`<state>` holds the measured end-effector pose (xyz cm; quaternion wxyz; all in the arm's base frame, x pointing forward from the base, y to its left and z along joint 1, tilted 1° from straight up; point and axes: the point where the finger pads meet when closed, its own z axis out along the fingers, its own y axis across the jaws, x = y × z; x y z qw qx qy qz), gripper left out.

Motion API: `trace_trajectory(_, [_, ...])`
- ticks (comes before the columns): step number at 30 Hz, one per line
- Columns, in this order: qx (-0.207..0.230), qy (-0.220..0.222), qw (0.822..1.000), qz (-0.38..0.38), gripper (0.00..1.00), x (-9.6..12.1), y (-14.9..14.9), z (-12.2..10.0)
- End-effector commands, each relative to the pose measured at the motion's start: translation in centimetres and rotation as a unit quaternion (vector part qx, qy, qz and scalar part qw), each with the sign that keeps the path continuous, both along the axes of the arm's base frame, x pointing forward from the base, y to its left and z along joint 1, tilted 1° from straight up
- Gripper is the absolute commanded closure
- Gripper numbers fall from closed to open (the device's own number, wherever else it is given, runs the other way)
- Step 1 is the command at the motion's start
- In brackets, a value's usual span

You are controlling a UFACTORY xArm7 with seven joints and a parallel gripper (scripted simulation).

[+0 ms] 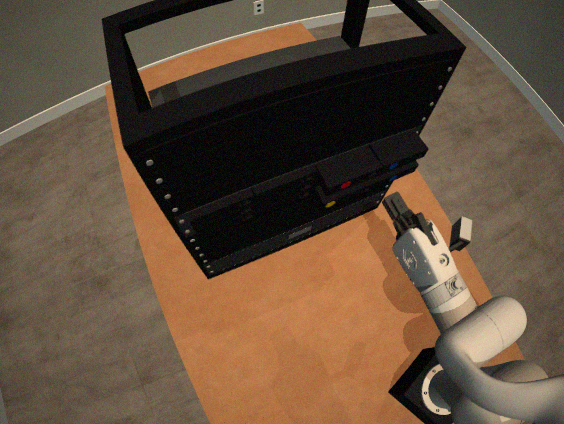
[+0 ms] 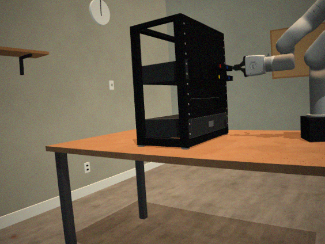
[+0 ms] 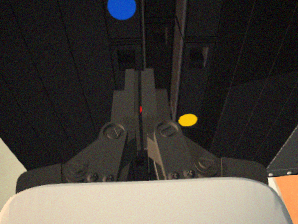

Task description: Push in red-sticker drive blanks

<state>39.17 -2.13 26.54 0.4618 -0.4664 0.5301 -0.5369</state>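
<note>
Red-sticker blank [image 1: 345, 184] stood proud of rack [image 1: 131, 131]; gripper [image 1: 392, 201], fingers pressed together and empty, sat at its 4 o'clock.

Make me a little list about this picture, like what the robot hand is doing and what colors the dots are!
rack: black rack, standing on the orange table
blanks sticking out: four
dots: one red sticker, one yellow sticker, two blue stickers
robot hand: gripper, shut, holding nothing
where the hand is: just in front of the blanks, near the blue ones
red blank: not yet pushed in
</note>
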Motion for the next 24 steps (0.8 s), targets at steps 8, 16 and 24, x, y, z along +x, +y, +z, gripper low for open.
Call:
trace_trajectory(8, [-0.001, -0.001, 1.0, -0.008, 1.0, -0.6, 4.3, 1.0])
trace_trajectory(16, [-0.001, -0.001, 1.0, -0.008, 1.0, -0.7, 5.0, 1.2])
trace_trajectory(24, [-0.001, -0.001, 1.0, -0.008, 1.0, 0.9, 4.8, 1.2])
